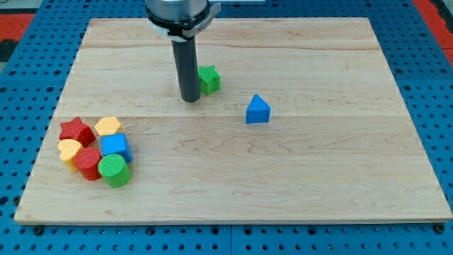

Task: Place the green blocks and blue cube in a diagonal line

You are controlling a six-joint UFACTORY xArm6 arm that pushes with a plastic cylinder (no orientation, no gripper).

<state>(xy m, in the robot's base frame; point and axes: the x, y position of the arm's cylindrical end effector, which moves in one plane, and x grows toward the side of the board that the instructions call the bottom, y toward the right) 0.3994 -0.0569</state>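
My tip (191, 98) rests on the wooden board (297, 177) just left of a green star-shaped block (209, 78), touching or nearly touching it. A blue triangular block (257, 110) lies to the right of the tip, apart from it. A blue cube (115, 147) and a green cylinder (113, 170) sit in a cluster at the view's lower left, far from the tip.
The lower-left cluster also holds a red star block (76, 130), a yellow hexagonal block (107, 126), a yellow heart-shaped block (69, 151) and a red cylinder (88, 163), packed against the blue cube and green cylinder. Blue pegboard surrounds the board.
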